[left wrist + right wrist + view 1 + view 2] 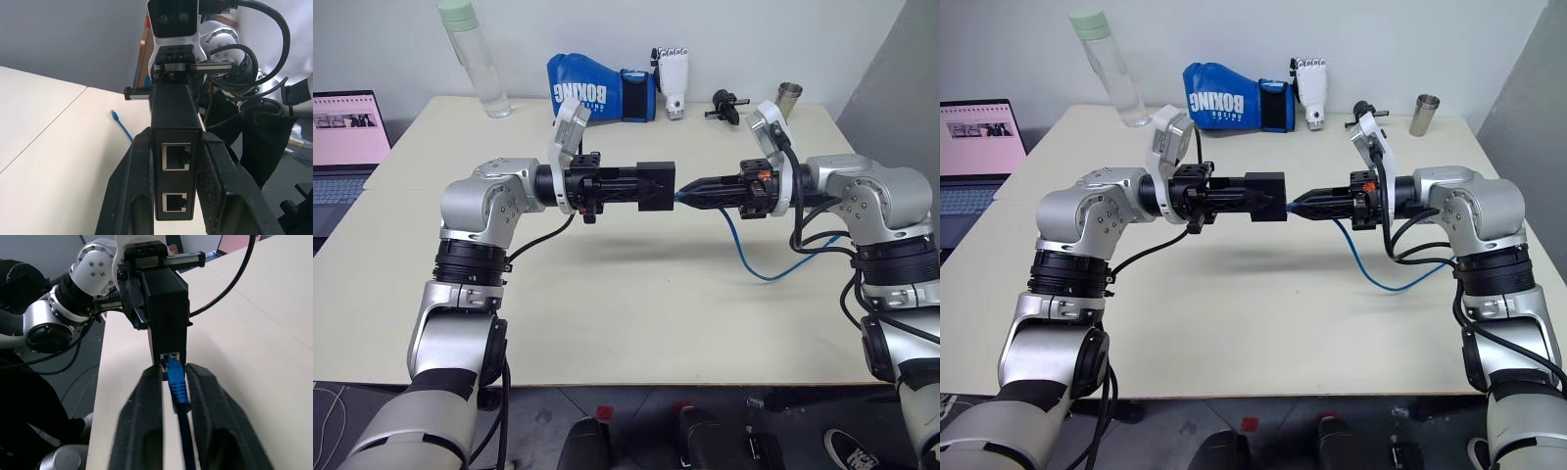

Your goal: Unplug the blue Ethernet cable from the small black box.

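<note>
Both arms raised over the cream table point(607, 323), forearms turned inward, grippers pointing at each other roughly level, meeting near the middle of the head views.

Left gripper point(651, 186) reaching toward the right, fingers clamped on the small black box point(656, 185), held off the table. In the left wrist view, black fingers point(129, 186) pressed against both long sides of the box point(174, 122), two empty ports facing the camera on its near end.

Right gripper point(693, 193) reaching toward the left, tilted slightly down, fingertips at the box's far face. In the right wrist view, fingers point(146, 416) set closely on either side of the blue Ethernet cable point(176, 387), just behind its plug; plug seated in the port at the box's point(168, 313) end. Whether the pads truly press on the plug boot or merely flank it: cannot tell.

From the plug, cable point(744, 250) hanging down beneath the right gripper, curving onto the table and looping out toward the right arm. Free end of the cable point(120, 125) lying on the tabletop, seen in the left wrist view.

At the far edge of the table: clear bottle with green cap point(475, 59), blue boxing glove point(597, 93), white robotic hand point(673, 76), black knobbed gadget point(726, 105), steel cup point(789, 98). Open laptop point(347, 147) off to the left.
</note>
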